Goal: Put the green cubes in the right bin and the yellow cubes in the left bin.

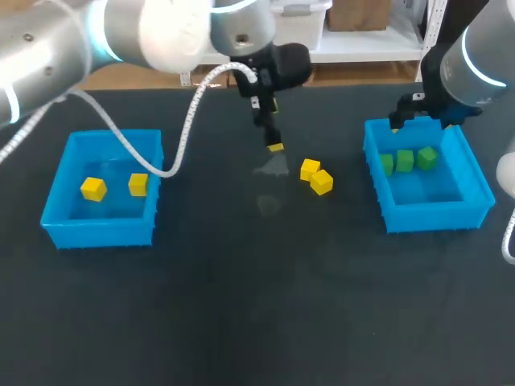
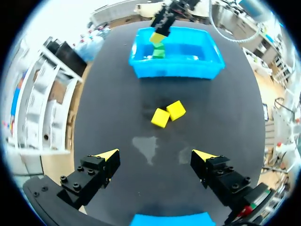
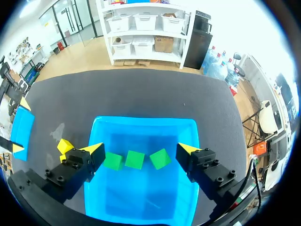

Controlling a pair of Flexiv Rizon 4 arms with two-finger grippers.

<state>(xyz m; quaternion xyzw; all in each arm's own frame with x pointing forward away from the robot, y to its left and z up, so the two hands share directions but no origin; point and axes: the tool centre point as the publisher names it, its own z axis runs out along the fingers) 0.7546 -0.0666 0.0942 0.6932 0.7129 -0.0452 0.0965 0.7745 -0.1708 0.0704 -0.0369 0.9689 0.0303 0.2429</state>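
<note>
Two touching yellow cubes [image 2: 160, 117] lie slantwise on the table [image 2: 108, 117] ahead of the wide-open left end effector [image 2: 157, 157], while the right end effector [image 3: 141, 150], equally wide, hangs above three green cubes [image 3: 135, 159] in the right bin [image 3: 146, 127].

A black table [image 1: 241, 322] — matte, with 2 pale smudges [image 1: 273, 167] near its middle.

The left arm [image 1: 72, 40] comes in from the upper left corner and stretches across to the middle of the table, where the left gripper [image 2: 155, 156] points down with its yellow-tipped fingers spread wide. The right arm [image 1: 475, 60] enters from the right; the right gripper [image 3: 139, 150] also points down, fingers wide apart
</note>
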